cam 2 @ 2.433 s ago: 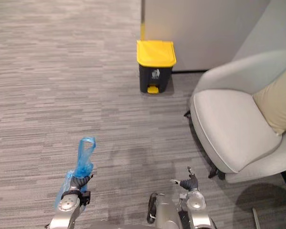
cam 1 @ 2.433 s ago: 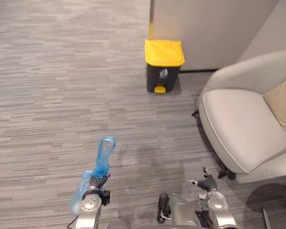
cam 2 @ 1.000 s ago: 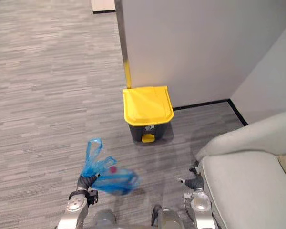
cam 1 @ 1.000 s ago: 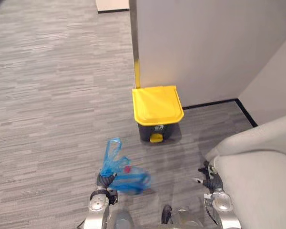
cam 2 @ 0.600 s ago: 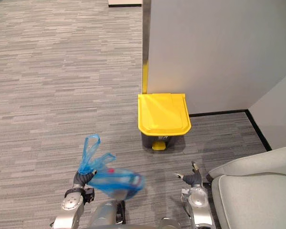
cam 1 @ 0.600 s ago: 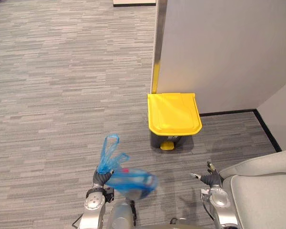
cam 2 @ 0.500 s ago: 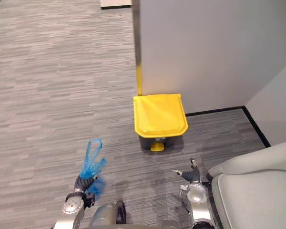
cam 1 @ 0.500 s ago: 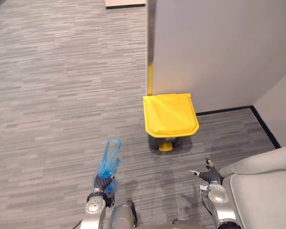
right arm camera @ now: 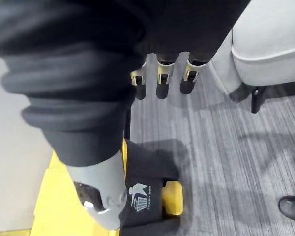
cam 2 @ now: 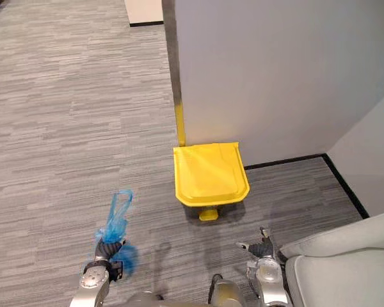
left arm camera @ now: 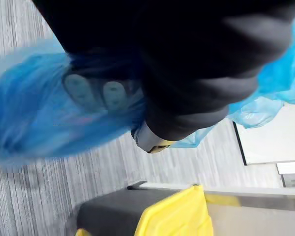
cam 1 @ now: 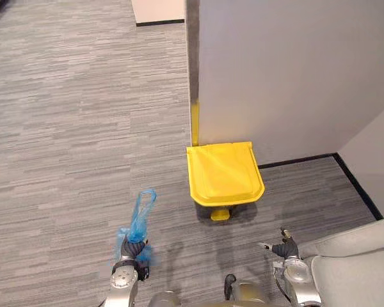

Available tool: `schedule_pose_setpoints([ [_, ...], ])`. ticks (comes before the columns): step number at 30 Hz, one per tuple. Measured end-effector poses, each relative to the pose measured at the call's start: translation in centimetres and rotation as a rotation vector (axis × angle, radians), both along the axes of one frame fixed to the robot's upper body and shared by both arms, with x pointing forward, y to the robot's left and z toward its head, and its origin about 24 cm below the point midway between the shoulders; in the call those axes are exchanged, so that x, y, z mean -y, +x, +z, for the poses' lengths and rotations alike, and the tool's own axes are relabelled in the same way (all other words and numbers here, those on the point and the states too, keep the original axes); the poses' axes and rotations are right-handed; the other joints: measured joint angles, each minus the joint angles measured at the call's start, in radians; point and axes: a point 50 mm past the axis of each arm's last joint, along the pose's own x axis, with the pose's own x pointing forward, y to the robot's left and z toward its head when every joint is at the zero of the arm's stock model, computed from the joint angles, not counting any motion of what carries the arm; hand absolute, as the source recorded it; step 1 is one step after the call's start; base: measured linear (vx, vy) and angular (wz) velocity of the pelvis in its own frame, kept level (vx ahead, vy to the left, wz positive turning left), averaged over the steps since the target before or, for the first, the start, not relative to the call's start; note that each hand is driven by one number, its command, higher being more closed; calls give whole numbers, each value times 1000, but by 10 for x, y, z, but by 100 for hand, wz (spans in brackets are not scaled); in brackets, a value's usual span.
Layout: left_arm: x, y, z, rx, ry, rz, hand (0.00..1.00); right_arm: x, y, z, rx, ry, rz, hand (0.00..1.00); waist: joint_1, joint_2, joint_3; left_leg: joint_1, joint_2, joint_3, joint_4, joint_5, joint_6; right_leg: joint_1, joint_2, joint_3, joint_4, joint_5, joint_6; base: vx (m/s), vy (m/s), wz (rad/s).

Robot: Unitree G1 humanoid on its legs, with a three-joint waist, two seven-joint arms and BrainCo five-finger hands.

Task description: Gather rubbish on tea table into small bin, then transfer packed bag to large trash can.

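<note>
One step remaining: transfer. Left hand (cam 1: 132, 251) clamped on blue bag (cam 1: 141, 216), near trash can (cam 1: 224, 174), lid closed. Right hand (cam 1: 284, 248) spread, empty. Next: lid up, bag in.

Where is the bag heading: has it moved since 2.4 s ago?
Yes. The bag, gripped in the left hand, has come closer to the bin, which stays put against the wall.
</note>
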Motion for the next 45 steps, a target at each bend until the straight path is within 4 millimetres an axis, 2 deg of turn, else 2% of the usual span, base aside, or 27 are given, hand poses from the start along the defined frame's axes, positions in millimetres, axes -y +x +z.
schedule_pose_setpoints([
  [3,11,4,-1,3,-31,-15,100,6,-5,-1,-9,-4,-26,0,0,2,-4,18,-1,-3,-17,2,1,48,3,-3,-77,33,11,86,38,1],
  [6,12,7,-2,1,-32,-19,100,6,-7,-4,-24,-1,-30,0,-1,-1,-9,16,-22,-10,-14,8,8,94,-8,-3,-173,81,33,34,97,0],
  [11,8,7,-3,-7,-20,-20,100,6,-12,-8,-46,6,-39,0,-1,6,-27,17,-61,-29,-11,16,21,141,-46,-5,-257,123,53,14,99,6],
  [17,3,-6,-17,-90,-11,-16,100,8,-13,-10,-52,25,-66,0,1,-5,-41,17,-80,-50,-10,16,21,167,-60,-8,-311,160,47,-4,48,3],
  [20,-6,-12,-18,-109,16,-8,100,11,-12,-9,-47,24,-81,0,1,-13,-46,14,-88,-51,-13,16,21,168,-60,-7,-327,168,50,-13,7,-3],
  [25,-19,-13,-16,-108,52,-1,100,10,-14,-11,-61,27,-82,0,0,-14,-47,3,-91,-52,-23,21,29,165,-60,-7,-355,190,55,-46,-17,-1],
  [32,-20,-14,-16,-111,52,7,100,9,-4,-7,-35,27,-74,0,0,-18,-47,-13,-91,-54,-72,30,43,137,-51,-6,-398,243,56,-110,-32,-4],
  [35,-20,-17,-17,-120,50,9,100,9,-5,-8,-38,28,-75,0,1,-31,-46,-23,-94,-52,-87,43,50,126,-51,-1,-418,269,48,-150,-48,-6],
  [39,-15,-19,-19,-125,30,11,100,9,-6,-8,-40,28,-76,0,-1,-40,-48,-27,-91,-47,-108,53,45,115,-47,7,-420,272,44,-137,-61,-8],
  [45,-12,-20,-20,-124,20,18,100,10,-4,-8,-38,26,-76,0,1,-38,-47,-35,-83,-21,-119,55,39,77,-32,39,-420,275,42,-8,-44,-17],
])
